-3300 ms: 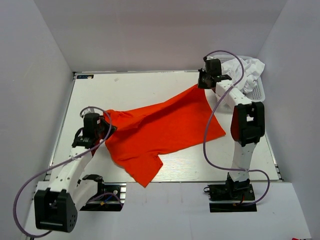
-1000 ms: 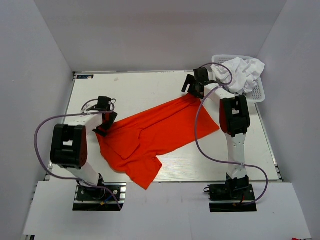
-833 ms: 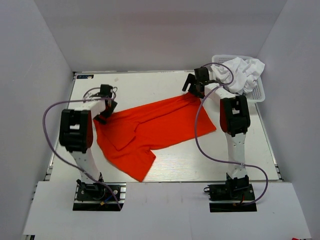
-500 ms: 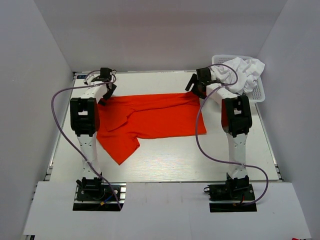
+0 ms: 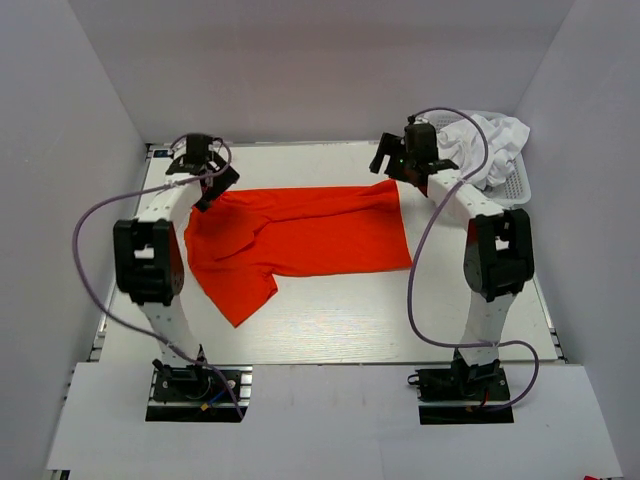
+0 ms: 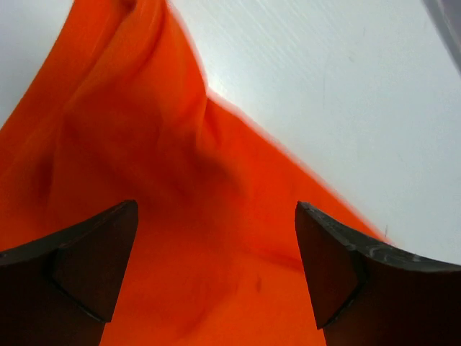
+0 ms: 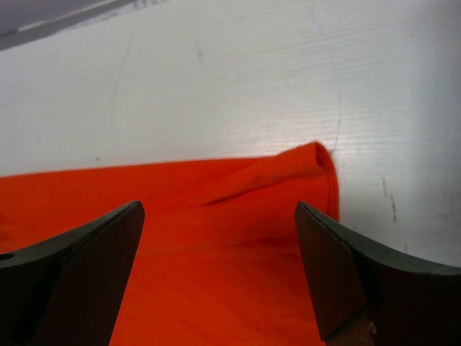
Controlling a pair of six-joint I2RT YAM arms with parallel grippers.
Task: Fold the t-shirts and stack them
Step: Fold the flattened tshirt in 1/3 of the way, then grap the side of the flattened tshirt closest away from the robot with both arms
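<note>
The left gripper [image 5: 220,181] hangs over the far-left corner of the orange-red t-shirt [image 5: 300,235]. It is released, with its two fingers spread wide. In the left wrist view the cloth lies rumpled below and between those fingers [image 6: 86,252], with nothing pinched. The tips do not touch the fabric.

The shirt itself lies flat on the white table [image 5: 340,320] as a broad band running left to right between the two grippers. Its left half is creased. From that half a pointed flap [image 5: 238,300] reaches toward the arm bases.

At the shirt's far-right corner stands the right gripper [image 5: 386,161], likewise let go, its jaws wide apart. In the right wrist view the rounded corner of the shirt [image 7: 320,155] sits between the fingers [image 7: 86,274], with bare table past it, and neither finger closes on the cloth.

Further right of the shirt, well apart from it at the table's far corner, a white lattice basket [image 5: 516,186] holds a crumpled heap of white t-shirts [image 5: 490,138] that rises above its rim.
</note>
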